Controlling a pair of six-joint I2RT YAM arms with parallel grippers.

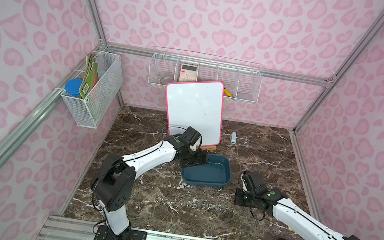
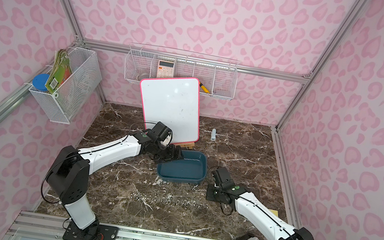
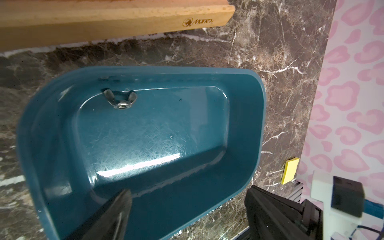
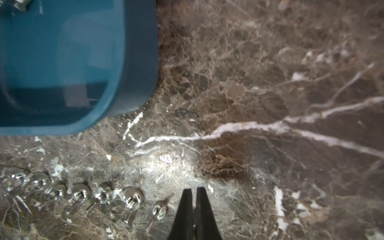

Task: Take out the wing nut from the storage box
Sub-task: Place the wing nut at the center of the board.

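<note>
Left gripper (image 3: 189, 190) hangs over the near end of the storage box (image 3: 260, 124), fingers spread wide and nothing between them. One finger is over the box's inside and the other is outside the rim. We read the spread as set up for dropping round the nut, not as a grip on anything

The wing nut (image 3: 120, 99) is inside the box, on the floor at the foot of the long wall facing the wooden stand (image 3: 104, 18). It is touching or almost touching that wall and well apart from the left fingers. The rest of the box floor looks bare, so we judge this is the last one to fetch

Right gripper (image 4: 193, 190) is clenched with the tips together and empty. It is low over the marble table (image 4: 270, 83), just beside the end of the row of nuts (image 4: 131, 199) lined up in front of the box. We judge it's still on the move, and the pick falls to the left arm

The row looks like the drop-off line. The risk we see is the nut hugging the wall, which leaves little room for a finger behind it
</note>
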